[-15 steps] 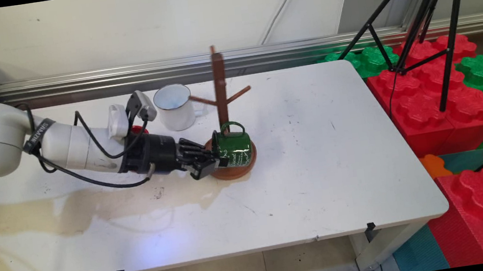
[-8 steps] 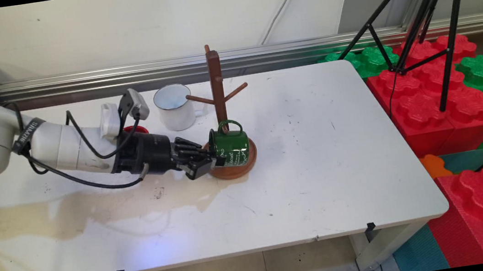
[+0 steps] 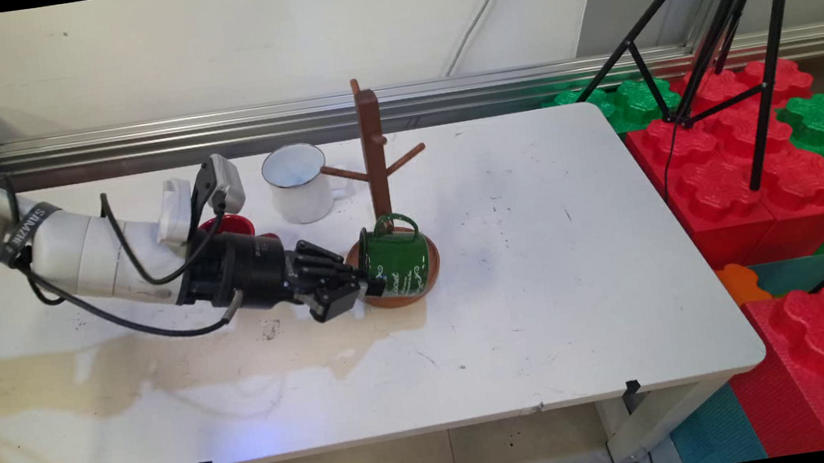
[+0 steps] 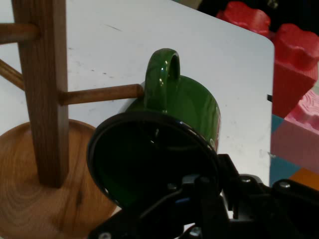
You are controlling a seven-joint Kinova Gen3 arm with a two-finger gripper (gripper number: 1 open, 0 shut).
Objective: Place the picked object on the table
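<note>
Hand (image 3: 364, 288) on green mug (image 3: 398, 255), sideways at the rack (image 3: 374, 150).
We clamp its rim, handle up beside a peg (image 4: 102, 93); white mug (image 3: 298, 182) just left of the rack on worktop (image 3: 544, 286).

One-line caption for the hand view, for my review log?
Gripper holds a green mug by its rim, on its side, handle beside a peg of the wooden mug tree.

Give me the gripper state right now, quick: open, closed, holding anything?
Gripper: closed on the rim of the green mug, which lies on its side over the wooden mug tree's base.
</note>
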